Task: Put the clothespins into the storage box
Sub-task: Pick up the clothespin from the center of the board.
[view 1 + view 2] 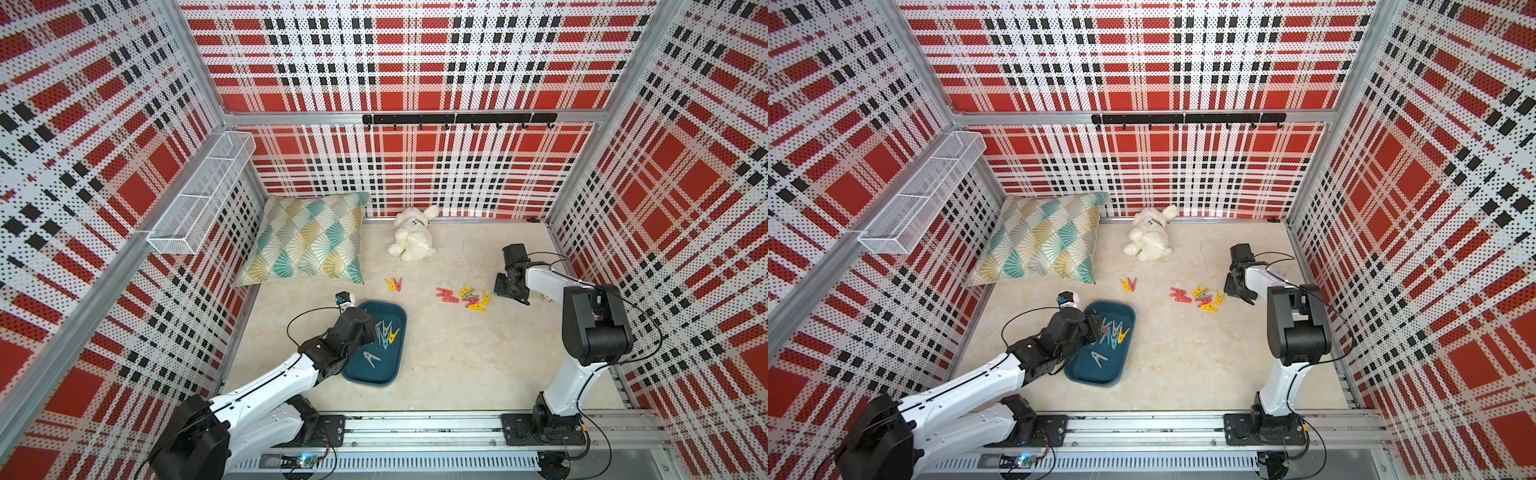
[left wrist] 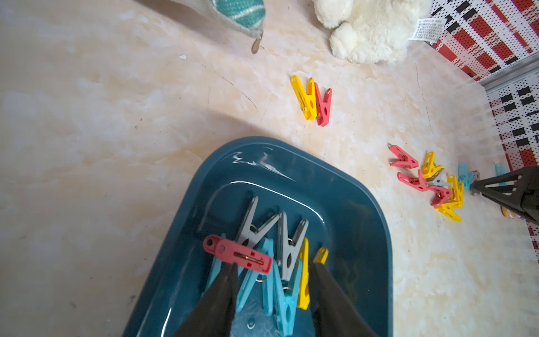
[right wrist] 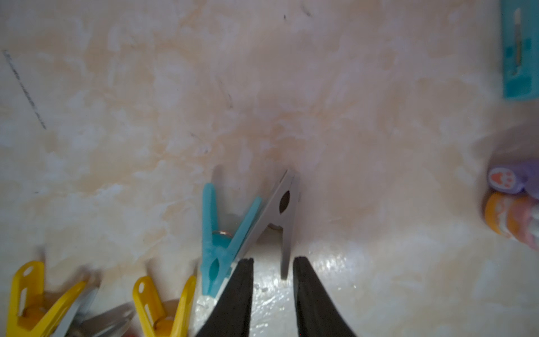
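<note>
Left wrist view: my left hand stands open over the storage box, with a red clothespin by 1 fingertip atop the pile inside. My right hand straddles a grey clothespin and looks unclamped. Roughly half are left on the tabletop: 1 cluster and 1 pair.

I see a shallow teal plastic storage box holding several coloured plastic clothespins; more lie scattered near it.
</note>
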### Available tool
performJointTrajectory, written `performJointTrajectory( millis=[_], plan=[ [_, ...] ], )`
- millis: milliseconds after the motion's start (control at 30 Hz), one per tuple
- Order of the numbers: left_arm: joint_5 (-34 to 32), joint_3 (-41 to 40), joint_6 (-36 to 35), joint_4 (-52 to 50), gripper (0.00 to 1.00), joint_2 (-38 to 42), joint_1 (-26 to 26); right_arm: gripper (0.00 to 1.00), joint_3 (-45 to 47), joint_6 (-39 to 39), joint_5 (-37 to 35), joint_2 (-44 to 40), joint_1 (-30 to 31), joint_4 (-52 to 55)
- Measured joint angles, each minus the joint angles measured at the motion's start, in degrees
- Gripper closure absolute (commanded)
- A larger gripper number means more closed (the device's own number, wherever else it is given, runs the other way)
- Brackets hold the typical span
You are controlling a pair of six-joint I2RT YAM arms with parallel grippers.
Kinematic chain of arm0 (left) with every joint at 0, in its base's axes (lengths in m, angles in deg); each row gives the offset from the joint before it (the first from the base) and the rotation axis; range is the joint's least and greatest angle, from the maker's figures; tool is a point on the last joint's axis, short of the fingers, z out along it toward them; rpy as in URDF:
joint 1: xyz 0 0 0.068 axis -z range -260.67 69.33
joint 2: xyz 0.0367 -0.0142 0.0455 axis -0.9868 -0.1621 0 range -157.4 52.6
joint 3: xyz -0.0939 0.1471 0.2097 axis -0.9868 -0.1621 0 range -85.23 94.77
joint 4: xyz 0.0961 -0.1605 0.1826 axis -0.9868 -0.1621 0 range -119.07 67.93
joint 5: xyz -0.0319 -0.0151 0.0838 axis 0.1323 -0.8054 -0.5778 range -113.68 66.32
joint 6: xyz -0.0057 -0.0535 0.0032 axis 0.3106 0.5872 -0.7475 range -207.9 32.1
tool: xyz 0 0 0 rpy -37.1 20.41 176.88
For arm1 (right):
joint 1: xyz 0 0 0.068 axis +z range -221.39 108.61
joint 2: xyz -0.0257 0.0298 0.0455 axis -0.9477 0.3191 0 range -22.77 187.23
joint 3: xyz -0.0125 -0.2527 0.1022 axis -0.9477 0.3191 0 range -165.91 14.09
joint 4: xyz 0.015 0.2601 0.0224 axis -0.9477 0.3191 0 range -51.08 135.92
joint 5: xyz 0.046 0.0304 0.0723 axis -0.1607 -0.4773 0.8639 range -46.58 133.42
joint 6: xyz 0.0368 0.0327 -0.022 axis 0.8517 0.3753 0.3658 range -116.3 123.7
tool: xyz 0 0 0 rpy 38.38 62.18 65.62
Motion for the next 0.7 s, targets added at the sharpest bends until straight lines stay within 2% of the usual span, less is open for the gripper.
performJointTrajectory(
  millis=[300,400,500,633,700],
  plan=[
    [0.7,0.0,0.0,0.04,0.55,-0.09,0.0,0.74,-1.05,-0.26,0.0,1.33,-0.9,-0.04],
    [0.9,0.0,0.02,0.04,0.55,-0.2,0.0,0.79,-1.22,-0.48,0.07,1.95,-1.22,-0.13],
    [0.96,0.0,0.02,0.04,0.55,-0.22,0.0,0.89,-1.22,-0.68,0.26,2.47,-1.4,-0.28],
    [1.11,0.0,0.02,0.07,0.55,-0.24,0.0,0.96,-1.22,-0.7,0.52,2.49,-1.44,-0.66],
    [1.29,0.0,0.02,0.07,0.55,-0.24,0.0,0.96,-1.22,-0.7,0.74,2.45,-1.44,-0.83]
  ],
)
